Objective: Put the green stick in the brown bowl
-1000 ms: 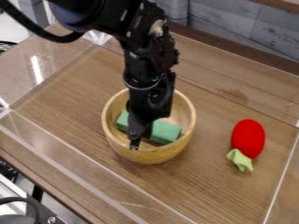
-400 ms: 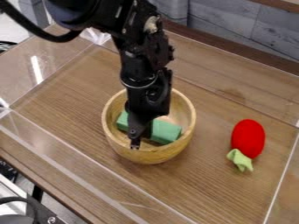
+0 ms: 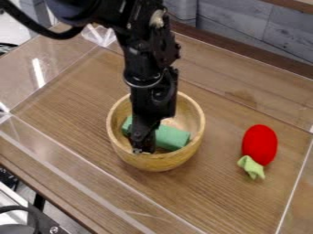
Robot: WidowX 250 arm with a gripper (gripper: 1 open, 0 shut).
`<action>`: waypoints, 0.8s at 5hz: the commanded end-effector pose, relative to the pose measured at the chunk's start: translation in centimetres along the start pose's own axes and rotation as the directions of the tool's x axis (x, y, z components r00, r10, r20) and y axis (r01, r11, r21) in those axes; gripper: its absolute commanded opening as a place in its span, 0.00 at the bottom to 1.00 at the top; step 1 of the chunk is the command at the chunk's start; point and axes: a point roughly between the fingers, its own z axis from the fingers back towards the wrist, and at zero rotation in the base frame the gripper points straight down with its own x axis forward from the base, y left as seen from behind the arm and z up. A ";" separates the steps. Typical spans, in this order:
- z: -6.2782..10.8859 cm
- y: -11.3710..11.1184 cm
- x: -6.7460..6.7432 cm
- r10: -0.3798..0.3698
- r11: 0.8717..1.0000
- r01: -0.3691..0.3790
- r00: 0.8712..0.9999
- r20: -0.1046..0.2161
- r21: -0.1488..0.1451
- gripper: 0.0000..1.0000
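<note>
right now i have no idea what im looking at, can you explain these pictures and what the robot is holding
All the pictures come from one camera, looking down at a wooden table. The black machine reaching in from the top is a robot arm; its gripper works like a finger and thumb. It is down in a round tan bowl, where a green stick lies. The gripper looks open, so probably nothing is held. To the right lies a red toy with a pale green end.

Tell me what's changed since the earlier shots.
The tool has shifted slightly toward the left of the picture, over the brown bowl. Whether it has let go of the green stick I can't tell. The stick, bowl and red strawberry toy look unmoved.
</note>
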 end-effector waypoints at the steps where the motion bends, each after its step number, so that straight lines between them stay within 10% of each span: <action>1: 1.9 1.3 0.3 0.024 0.999 -0.025 0.999 0.024 0.048 1.00; 4: 4.4 2.1 0.7 0.078 0.995 -0.080 0.996 0.033 0.063 1.00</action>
